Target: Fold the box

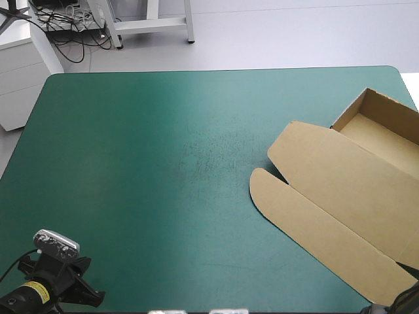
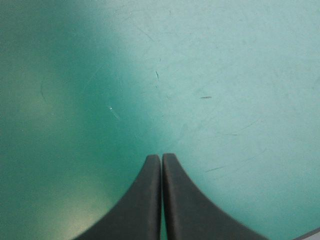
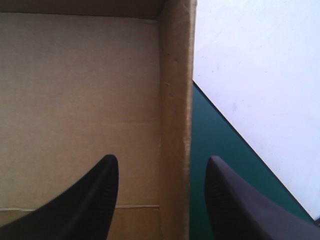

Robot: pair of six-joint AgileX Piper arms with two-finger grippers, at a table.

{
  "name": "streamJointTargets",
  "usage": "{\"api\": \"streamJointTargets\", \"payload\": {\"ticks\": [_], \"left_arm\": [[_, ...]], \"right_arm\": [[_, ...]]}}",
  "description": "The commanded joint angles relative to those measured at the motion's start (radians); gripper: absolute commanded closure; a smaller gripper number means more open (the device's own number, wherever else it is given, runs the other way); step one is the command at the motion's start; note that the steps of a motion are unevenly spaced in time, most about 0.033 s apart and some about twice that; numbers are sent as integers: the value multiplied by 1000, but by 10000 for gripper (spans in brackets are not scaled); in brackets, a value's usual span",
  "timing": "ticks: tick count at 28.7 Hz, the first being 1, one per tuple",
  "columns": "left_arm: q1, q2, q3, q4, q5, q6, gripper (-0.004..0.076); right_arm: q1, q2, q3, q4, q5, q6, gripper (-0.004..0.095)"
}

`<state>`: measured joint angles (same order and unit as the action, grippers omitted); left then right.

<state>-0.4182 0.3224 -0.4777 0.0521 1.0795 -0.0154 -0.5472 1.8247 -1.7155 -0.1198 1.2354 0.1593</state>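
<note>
The brown box (image 1: 340, 190) lies at the table's right side as an open tray (image 1: 393, 140) with its lid (image 1: 314, 163) flat toward the middle; a long flap with a rounded end (image 1: 263, 186) runs along the lid's near edge. My right gripper (image 3: 161, 165) is open and straddles a raised side wall (image 3: 175, 100) of the tray, one finger over the box floor (image 3: 75, 90), the other outside over the teal-green cover. My left gripper (image 2: 161, 157) is shut and empty over bare cover near the table's front left corner.
The table's right edge (image 3: 235, 132) runs close beside the box wall, with pale floor (image 3: 260, 65) beyond it. A white cabinet (image 1: 19, 72) stands off the far left corner. Bare teal-green cover (image 1: 144, 170) spans the left and middle.
</note>
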Motion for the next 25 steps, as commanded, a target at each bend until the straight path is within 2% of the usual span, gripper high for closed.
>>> {"api": "streamJointTargets", "payload": {"ticks": [1, 9, 16, 19, 24, 25], "left_arm": [[-3, 13, -24, -3, -44, -1, 734], [-3, 13, -24, -3, -44, -1, 734], [-3, 13, -24, -3, -44, -1, 734], [-3, 13, -24, -3, -44, -1, 734], [-3, 13, -24, -3, -44, -1, 734], [-3, 13, -24, -3, -44, -1, 734]], "right_arm": [[-7, -102, -26, 8, 19, 1, 410], [-7, -253, -9, 86, 19, -17, 416], [-7, -425, 99, 320, 19, -42, 462], [25, -515, 178, 374, 19, -111, 546], [153, -668, 344, 372, 19, -187, 819], [212, -735, 427, 372, 19, -221, 911]]}}
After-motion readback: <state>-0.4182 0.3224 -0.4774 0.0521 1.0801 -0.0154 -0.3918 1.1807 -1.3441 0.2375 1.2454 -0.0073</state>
